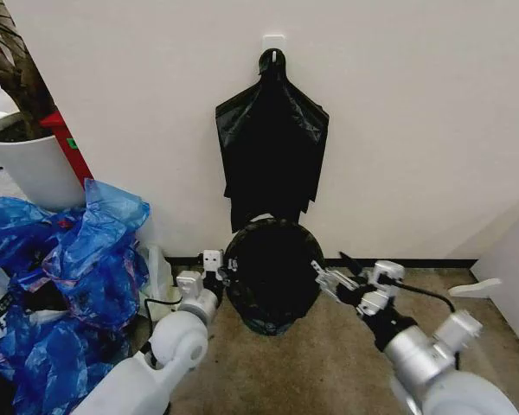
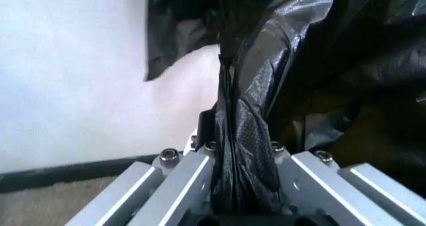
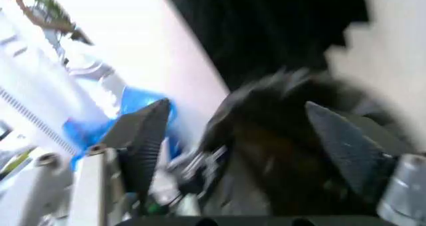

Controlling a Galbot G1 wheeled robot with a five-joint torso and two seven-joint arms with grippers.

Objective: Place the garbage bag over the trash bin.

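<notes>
Now 1 garbage bag (image 1: 272, 270) pinched, left gripper (image 1: 218, 275)

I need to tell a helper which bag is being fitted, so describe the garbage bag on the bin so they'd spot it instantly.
Find the white wall ahead; on the floor at its foot, between the left claw and right claw, is the garbage bag. It is glossy black and round-mouthed, unlike the flat black bundle hanging above or the blue bags beside it.

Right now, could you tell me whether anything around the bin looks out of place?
Nothing looks damaged or spilled. The garbage bag is still being fitted over the trash bin; the left gripper pinches its film and the right gripper is open beside it. A heap of blue plastic bags crowds the floor nearby.
</notes>
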